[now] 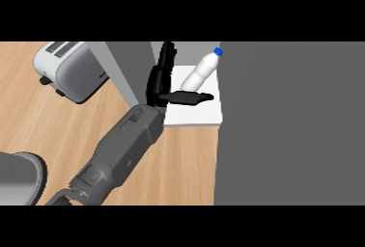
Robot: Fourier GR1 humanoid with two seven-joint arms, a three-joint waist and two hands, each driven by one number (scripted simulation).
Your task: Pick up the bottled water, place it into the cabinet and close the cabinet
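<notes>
Hand: the black left hand (pixel 165 82) reaches up from a grey, boxy forearm (pixel 121 149) that enters at the lower edge; its fingers are straight and released, pointing away along the cabinet's edge, with the thumb (pixel 187 97) stuck out flat to the right. It holds nothing.
Other hand: the right hand is out of view.
Bottle: the water bottle (pixel 200 72) stands just right of the fingers, above the thumb, leaning to the right; it is a smooth, white, tapering shape with a small blue cap (pixel 218 50).
Shelf: the bottle rests on a flat white shelf (pixel 196 116) inside the cabinet, which also lies under the thumb.
Door: a broad, plain grey cabinet door (pixel 292 125) fills the space right of the hand.
Counter: a light wood-grain counter (pixel 50 125) spreads left of the forearm.
Toaster: a rounded, silvery toaster (pixel 71 70) sits well left of the hand.
Corner: part of a round grey object (pixel 18 178) shows lower left; I cannot tell what it is.
</notes>
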